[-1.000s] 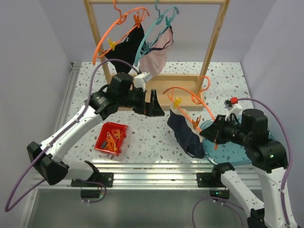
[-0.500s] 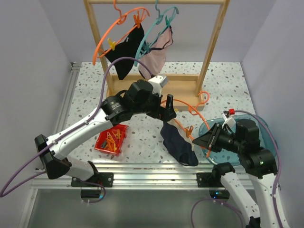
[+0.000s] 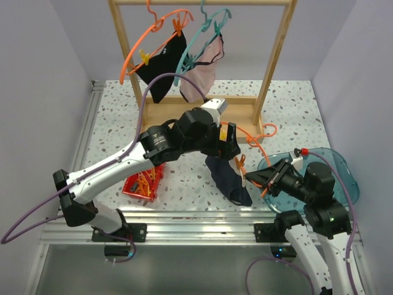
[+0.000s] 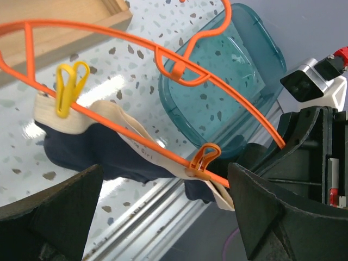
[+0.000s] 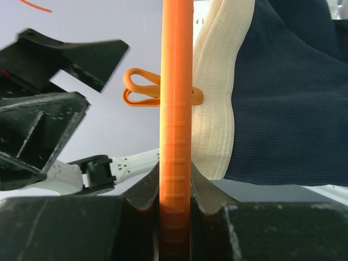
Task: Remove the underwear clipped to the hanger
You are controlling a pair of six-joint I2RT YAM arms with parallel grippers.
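My right gripper [image 5: 175,190] is shut on the bar of an orange hanger [image 5: 176,109] and holds it well above the table's front [image 3: 249,136]. Navy underwear [image 3: 224,175] with a beige waistband [image 5: 217,109] hangs from that hanger. A yellow clip [image 4: 69,87] and an orange clip [image 4: 202,160] pin the waistband to the bar. My left gripper [image 4: 166,217] stands wide open just above the hanger, its fingers on either side of the orange clip and apart from it. In the top view the yellow clip shows between the left gripper's fingers.
A wooden rack [image 3: 273,61] at the back carries an orange hanger with black underwear [image 3: 161,67] and a teal hanger with pink underwear [image 3: 199,77]. A red bin of clips [image 3: 142,181] sits front left. A teal tray [image 3: 334,166] lies under the right arm.
The left arm has swung right until its open gripper is over the hanger. The right gripper has carried the hanger and navy underwear leftward and nearer the front edge.
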